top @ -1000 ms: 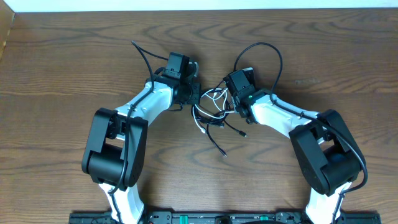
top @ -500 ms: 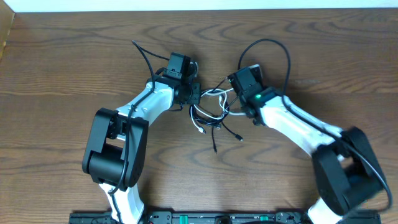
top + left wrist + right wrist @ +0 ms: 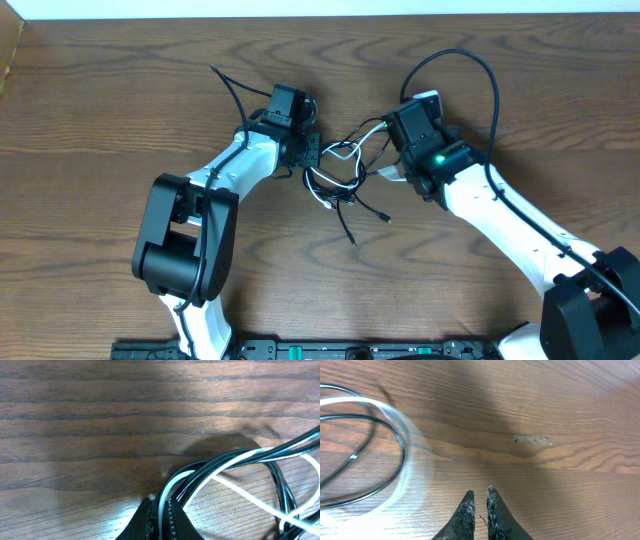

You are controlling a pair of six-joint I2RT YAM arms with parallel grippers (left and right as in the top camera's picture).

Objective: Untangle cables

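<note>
One white cable [image 3: 235, 487], at least two black cables [image 3: 347, 228], exact black count lost in tangle. Two arms: left arm [image 3: 235, 165], right arm [image 3: 505, 210]. Two claws: left claw [image 3: 160, 510], right claw [image 3: 480, 497]. One tabletop [image 3: 120, 90].

My left arm [image 3: 235, 168] reaches in from the left side, elbow bent. The left gripper [image 3: 160, 510] is pinched tight on the cables [image 3: 220, 467]. My right arm [image 3: 505, 215] stretches in diagonally from the right. The right gripper [image 3: 480, 497] points downward, fingertips almost touching.
</note>
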